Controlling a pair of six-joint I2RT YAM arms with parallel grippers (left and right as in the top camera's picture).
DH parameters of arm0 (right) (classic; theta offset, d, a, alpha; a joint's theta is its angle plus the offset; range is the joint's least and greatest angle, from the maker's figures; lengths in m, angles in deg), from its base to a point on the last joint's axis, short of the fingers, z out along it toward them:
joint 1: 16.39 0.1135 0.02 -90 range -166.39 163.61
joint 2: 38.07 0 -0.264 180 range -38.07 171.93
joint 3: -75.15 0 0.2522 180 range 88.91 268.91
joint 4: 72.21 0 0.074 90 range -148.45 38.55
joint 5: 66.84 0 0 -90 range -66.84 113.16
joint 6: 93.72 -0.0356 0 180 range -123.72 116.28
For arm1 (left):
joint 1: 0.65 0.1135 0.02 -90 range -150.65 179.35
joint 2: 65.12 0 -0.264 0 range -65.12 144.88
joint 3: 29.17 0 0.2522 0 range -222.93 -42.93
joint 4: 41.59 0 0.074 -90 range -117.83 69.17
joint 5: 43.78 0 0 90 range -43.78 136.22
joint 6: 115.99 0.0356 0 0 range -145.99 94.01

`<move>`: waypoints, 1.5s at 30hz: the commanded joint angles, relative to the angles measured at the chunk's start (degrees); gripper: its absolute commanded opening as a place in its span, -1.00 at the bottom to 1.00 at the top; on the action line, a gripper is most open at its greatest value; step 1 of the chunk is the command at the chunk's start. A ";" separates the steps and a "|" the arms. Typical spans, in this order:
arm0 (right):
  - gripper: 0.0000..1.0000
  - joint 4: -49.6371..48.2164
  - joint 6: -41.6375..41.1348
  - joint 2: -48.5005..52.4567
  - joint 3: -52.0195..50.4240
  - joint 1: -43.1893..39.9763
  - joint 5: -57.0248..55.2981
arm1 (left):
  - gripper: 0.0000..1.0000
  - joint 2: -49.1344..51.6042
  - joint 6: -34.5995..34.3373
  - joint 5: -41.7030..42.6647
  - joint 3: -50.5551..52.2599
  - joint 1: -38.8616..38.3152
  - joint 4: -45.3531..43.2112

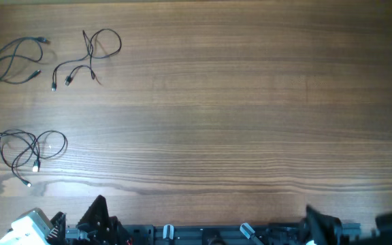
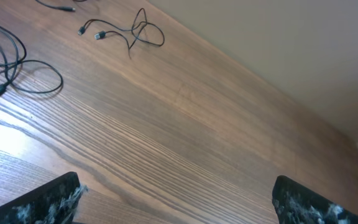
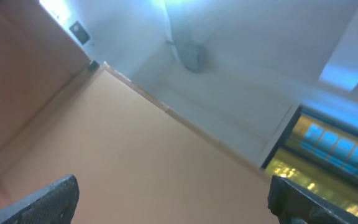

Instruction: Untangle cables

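Cables (image 1: 90, 56) lie separate at the left end of the table (image 1: 250, 122): looped cord (image 1: 12, 61) far left, third cord (image 1: 31, 147) below it, branching cord (image 1: 90, 56) right. Both empty: left gripper (image 2: 179, 202) jaws wide apart, right gripper (image 3: 176, 202) likewise, aimed off-table.

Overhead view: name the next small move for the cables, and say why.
Probably reach the open left gripper toward the nearest cable: its loops cross over themselves, and it lies on that arm's side, apart from the far-left cable and the branching cable.
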 commanded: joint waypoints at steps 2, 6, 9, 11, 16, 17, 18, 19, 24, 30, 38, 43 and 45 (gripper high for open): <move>0.99 2.84 14.16 -5.09 0.26 1.11 0.28 | 1.00 -0.63 0.42 -0.33 0.00 0.33 -0.09; 0.99 3.43 15.93 -7.89 0.26 2.12 0.28 | 1.00 -1.92 0.42 -0.33 0.00 0.33 -0.11; 0.99 5.09 19.37 -11.19 0.26 3.10 -1.09 | 1.00 -5.09 0.42 -0.31 0.00 0.33 -0.09; 0.99 6.69 21.75 -13.38 0.26 3.34 -4.07 | 1.00 -6.99 0.39 -0.31 0.00 0.33 -0.09; 1.00 10.27 21.66 -13.29 3.69 3.74 -6.14 | 1.00 -10.58 0.39 -0.31 0.00 0.33 -0.07; 0.99 10.36 21.66 -13.29 3.76 3.74 -6.16 | 1.00 -11.30 0.42 -0.31 0.00 0.33 -0.07; 0.99 10.36 21.66 -13.29 3.76 3.74 -6.19 | 1.00 -11.98 0.42 -0.31 0.00 0.33 -0.04; 1.00 10.58 21.68 -13.29 3.74 3.72 -6.19 | 1.00 -12.50 0.42 -0.31 0.00 0.31 -0.02; 0.99 10.56 21.64 -13.27 3.50 2.38 -5.01 | 0.99 -17.09 0.39 -0.31 0.00 0.15 0.13; 0.99 10.34 21.70 -13.27 3.41 1.57 3.80 | 1.00 -17.51 0.24 -0.11 -0.39 -3.17 0.59; 1.00 10.49 21.70 -13.25 2.73 1.57 -0.94 | 1.00 -17.51 0.22 0.00 -0.39 -5.20 0.63; 0.99 10.71 21.55 -10.86 -6.97 1.57 -10.58 | 1.00 -17.51 0.24 2.69 -0.39 -5.20 0.81; 0.99 10.69 21.57 -8.94 -10.93 1.57 -12.20 | 1.00 -17.51 0.24 2.69 -0.39 -5.20 1.36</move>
